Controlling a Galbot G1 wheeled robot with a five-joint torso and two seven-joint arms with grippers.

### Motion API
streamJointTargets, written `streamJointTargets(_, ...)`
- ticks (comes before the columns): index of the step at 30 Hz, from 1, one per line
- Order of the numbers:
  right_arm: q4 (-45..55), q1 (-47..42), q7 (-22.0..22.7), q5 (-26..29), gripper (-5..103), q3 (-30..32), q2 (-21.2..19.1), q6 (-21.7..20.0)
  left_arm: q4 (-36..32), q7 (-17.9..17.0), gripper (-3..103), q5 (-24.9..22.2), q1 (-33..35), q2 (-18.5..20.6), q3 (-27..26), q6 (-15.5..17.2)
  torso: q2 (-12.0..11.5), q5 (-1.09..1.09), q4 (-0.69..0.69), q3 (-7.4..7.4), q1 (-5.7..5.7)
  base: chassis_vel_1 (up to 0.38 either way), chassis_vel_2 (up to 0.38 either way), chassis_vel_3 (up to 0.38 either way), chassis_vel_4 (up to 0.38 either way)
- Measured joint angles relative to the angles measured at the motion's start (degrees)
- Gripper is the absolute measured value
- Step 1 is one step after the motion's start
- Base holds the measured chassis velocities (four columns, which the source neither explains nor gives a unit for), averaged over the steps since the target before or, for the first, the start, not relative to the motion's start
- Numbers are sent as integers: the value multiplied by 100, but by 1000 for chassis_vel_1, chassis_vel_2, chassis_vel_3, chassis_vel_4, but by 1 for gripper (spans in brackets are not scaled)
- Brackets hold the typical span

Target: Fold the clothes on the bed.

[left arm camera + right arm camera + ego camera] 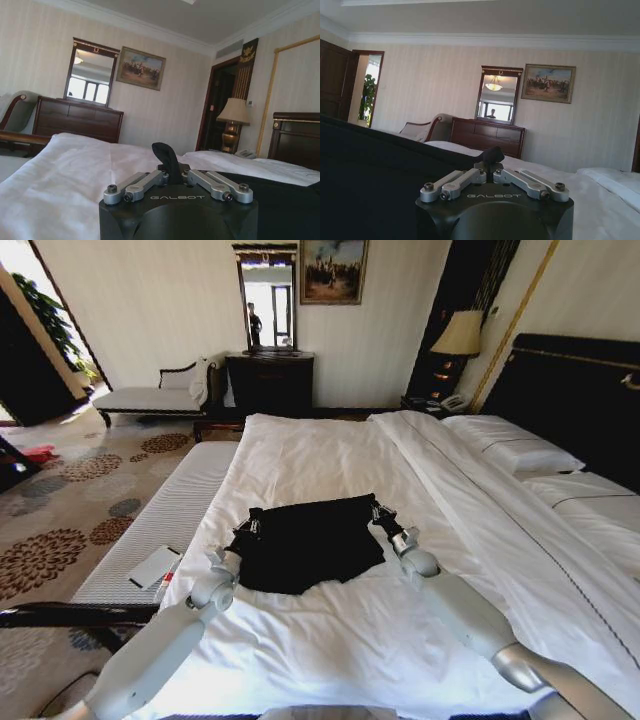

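Black soft T-shirt (305, 542) mid-bed (330, 455), light, limp, drapes; left tool (250, 527) at 9 o'clock corner, right tool (379, 511) at 2 o'clock corner, both pinched closed on fabric

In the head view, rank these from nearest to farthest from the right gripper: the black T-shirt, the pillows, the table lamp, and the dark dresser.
1. Black T-shirt: pinched in the right gripper, mid-bed.
2. Pillows: to its right, by the headboard.
3. Table lamp and dark dresser: both beyond the bed; too close to call.
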Motion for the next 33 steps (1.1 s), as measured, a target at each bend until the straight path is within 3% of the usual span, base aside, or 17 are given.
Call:
streamJointTargets(1, 133, -280, 0, -64, 1, 166, -12, 25, -60, 30, 5, 70, 136, -10, -46, -20, 0, 0, -9, 0, 0, 0, 0, 0, 0)
streamJointTargets(3, 198, -440, 0, -121, 1, 255, -12, 66, -99, 52, 5, 124, 264, -28, -104, -36, 0, -1, -9, 0, 0, 0, 0, 0, 0)
streamJointTargets(7, 266, -862, -15, -409, 1, 403, 24, 266, -164, 174, 5, 433, 888, -129, -363, -150, 0, 0, -1, 0, 1, 0, 0, 0, 0)
streamJointTargets(17, 356, -1114, 30, -650, 1, 426, 74, 365, -328, 183, 5, 1011, 1948, -452, -547, -347, 0, 0, -2, 1, 1, 0, 0, 0, 0)
streamJointTargets(23, 391, -1210, 89, -750, 1, 414, 55, 365, -331, 132, 2, 1200, 2207, -510, -562, -387, 0, -1, -2, 0, 1, 0, 0, 0, 0)
streamJointTargets(27, 502, -1401, 133, -827, -2, 463, -4, 299, -317, -11, 22, 1328, 2267, -510, -554, -392, 0, 0, -3, 1, 1, 0, 0, 0, 0)
streamJointTargets(28, 557, -1461, 142, -821, 3, 506, -21, 243, -328, -24, 27, 1366, 2285, -506, -557, -392, 0, 1, -3, 1, 1, 0, 0, 0, 0)
streamJointTargets(30, 604, -1502, 157, -788, 9, 541, -33, 181, -345, -24, 27, 1390, 2296, -506, -564, -392, 0, 0, -2, 1, 2, 0, 0, 0, 0)
streamJointTargets(33, 894, -1694, 305, -476, 25, 729, -110, -166, -505, -34, 44, 1458, 2363, -518, -641, -391, 0, -1, -3, 1, 2, 0, 0, 0, 0)
